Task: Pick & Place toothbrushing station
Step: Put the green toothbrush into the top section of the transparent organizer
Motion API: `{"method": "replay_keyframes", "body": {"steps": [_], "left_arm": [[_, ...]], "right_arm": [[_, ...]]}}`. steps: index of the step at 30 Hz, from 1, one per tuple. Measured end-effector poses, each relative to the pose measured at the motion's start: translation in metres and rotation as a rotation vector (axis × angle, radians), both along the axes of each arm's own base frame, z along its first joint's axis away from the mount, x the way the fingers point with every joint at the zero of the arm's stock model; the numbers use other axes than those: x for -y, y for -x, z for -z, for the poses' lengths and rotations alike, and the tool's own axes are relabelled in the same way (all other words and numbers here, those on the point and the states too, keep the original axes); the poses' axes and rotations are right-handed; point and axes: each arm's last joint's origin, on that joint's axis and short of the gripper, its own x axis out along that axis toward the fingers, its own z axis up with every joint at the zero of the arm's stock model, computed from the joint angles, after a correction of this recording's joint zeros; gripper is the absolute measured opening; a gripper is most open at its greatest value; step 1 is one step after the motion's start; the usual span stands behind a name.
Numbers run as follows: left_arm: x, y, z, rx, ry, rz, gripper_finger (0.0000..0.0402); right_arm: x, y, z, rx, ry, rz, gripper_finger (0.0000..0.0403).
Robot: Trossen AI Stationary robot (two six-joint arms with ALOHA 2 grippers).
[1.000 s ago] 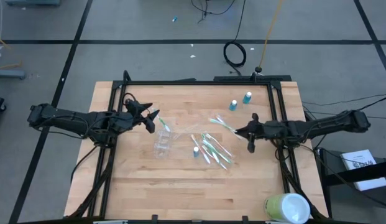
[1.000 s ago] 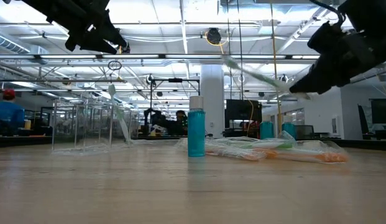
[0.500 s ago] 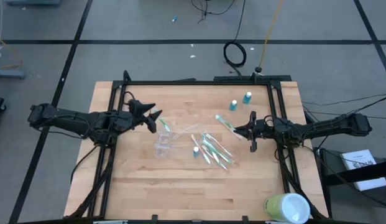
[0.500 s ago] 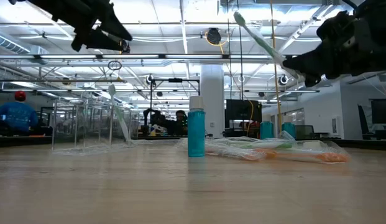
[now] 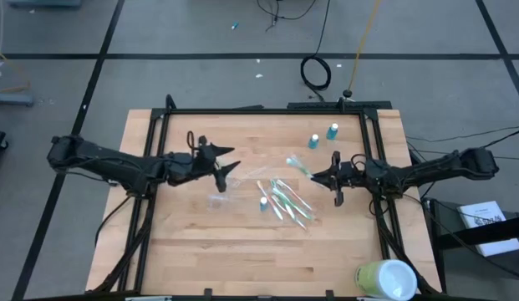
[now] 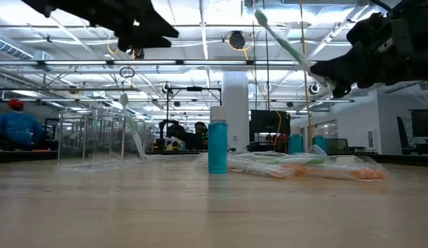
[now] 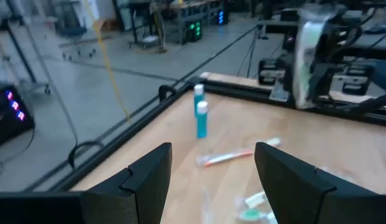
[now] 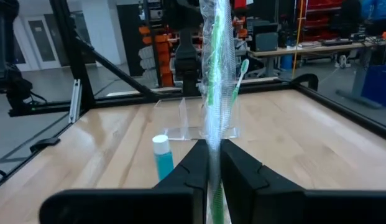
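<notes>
A: What's your right gripper (image 5: 319, 176) got?
B: It's clamped on a wrapped green-and-white toothbrush (image 5: 298, 165), raised above the table (image 5: 209, 251). Your left gripper (image 5: 229, 161) hangs spread, empty, above the clear cup (image 6: 102, 140).

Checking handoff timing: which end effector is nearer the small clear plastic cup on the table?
The left. The left end effector hovers open right over the small clear plastic cup; the right end effector, shut on a wrapped white-and-green toothbrush, is across the table.

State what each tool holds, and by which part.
Right tool: a wrapped toothbrush, pinched near its lower end. Left tool: open, holding nothing.
</notes>
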Motion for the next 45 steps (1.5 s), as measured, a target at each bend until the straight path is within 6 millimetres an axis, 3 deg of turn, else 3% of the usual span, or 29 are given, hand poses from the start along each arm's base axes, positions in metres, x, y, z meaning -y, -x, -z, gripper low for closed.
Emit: {"method": "replay_keyframes", "body": {"steps": [6, 14, 22, 35, 45], "left_arm": [[0.005, -0.023, 0.004, 0.130, -0.011, 0.104, 0.0237], [0.009, -0.044, 0.017, 0.205, -0.036, 0.167, 0.0237], [0.012, -0.046, 0.018, 0.238, -0.011, 0.258, 0.0237], [0.012, -0.052, 0.011, 0.265, 0.091, 0.250, 0.0237], [0.019, -0.052, 0.011, 0.248, 0.050, 0.343, 0.0237]], "right_arm": [[0.000, -0.006, 0.009, -0.073, -0.019, 0.001, 0.0018], [-0.001, -0.031, 0.003, -0.112, -0.004, -0.017, 0.0018], [-0.002, -0.044, -0.001, -0.014, 0.008, -0.053, 0.0018], [-0.004, -0.073, -0.003, -0.032, 0.024, -0.113, 0.0018], [-0.004, -0.077, -0.002, -0.041, 0.024, -0.130, 0.0018]]}}
